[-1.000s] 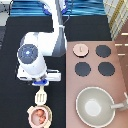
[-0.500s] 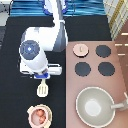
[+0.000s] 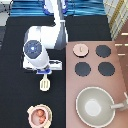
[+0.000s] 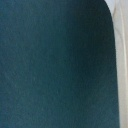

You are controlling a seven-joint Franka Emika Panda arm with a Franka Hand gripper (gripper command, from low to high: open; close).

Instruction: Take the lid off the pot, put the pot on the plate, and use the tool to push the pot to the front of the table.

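Three steps look done: lid (image 3: 80,49) off, pot (image 3: 39,115) on plate (image 3: 30,109), pot pushed; pincer (image 3: 44,74) grips spatula (image 3: 45,84) over the black table.

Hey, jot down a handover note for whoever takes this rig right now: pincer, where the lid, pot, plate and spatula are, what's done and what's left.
Pincer: over the black table, directly above the tool, at its handle end. It holds the tool.
Lid: off the pot, lying on the stove's top-left burner.
Pot: uncovered, sitting on the plate near the exterior view's bottom left.
Grey sink: beside the burners, not part of the job.
Done: lid off, pot on plate, pot pushed.
Left: putting the tool down.
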